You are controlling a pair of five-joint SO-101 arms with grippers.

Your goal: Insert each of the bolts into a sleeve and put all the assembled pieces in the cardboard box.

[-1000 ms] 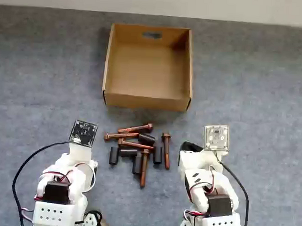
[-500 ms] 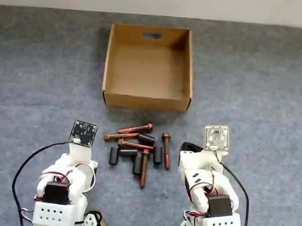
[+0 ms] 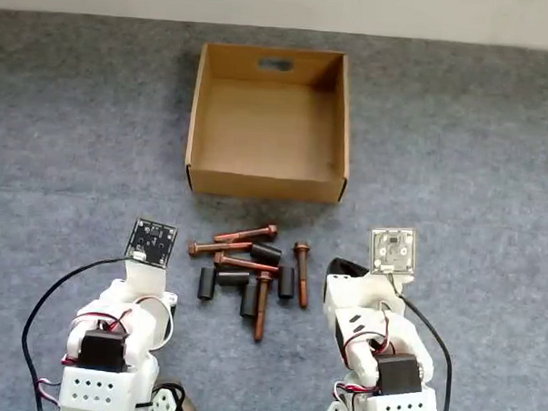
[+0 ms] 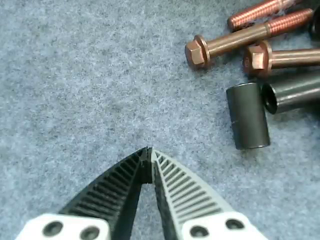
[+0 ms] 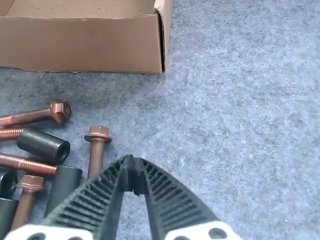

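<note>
**Counter:** grey carpeted counter (image 3: 458, 159) carrying all the items.

**Box:** open brown cardboard box (image 3: 266, 184), upright at the far middle of the counter, with an oval hand slot (image 3: 276, 65) in its far wall. Nothing lies inside it. In the right wrist view its near wall and one corner (image 5: 161, 40) stand well apart from the fingers.

**Bolts:** five copper-coloured flanged hex bolts (image 3: 245, 233), all loose and none in a sleeve. They lie in a cluster just in front of the box's near wall, between the two arms. Three lie roughly crosswise and two point toward the box.

**Sleeves:** five short black cylindrical sleeves (image 3: 206, 284), lying on their sides and mixed in among the bolts, some touching them.

**Left fingers** (image 4: 120, 185)**:** black ribbed pair, closed tip to tip and holding nothing, over bare carpet. The nearest sleeve (image 4: 247, 116) lies near the tips but apart from them and off to one side. Two bolt heads (image 4: 195, 50) lie farther out.

**Right fingers** (image 5: 90, 200)**:** black ribbed pair, pressed together and holding nothing. One bolt (image 5: 97, 145) lies just beside the tips, head toward the box, with its shank running under the edge of one finger. A sleeve (image 5: 64, 182) lies alongside that bolt.
</note>
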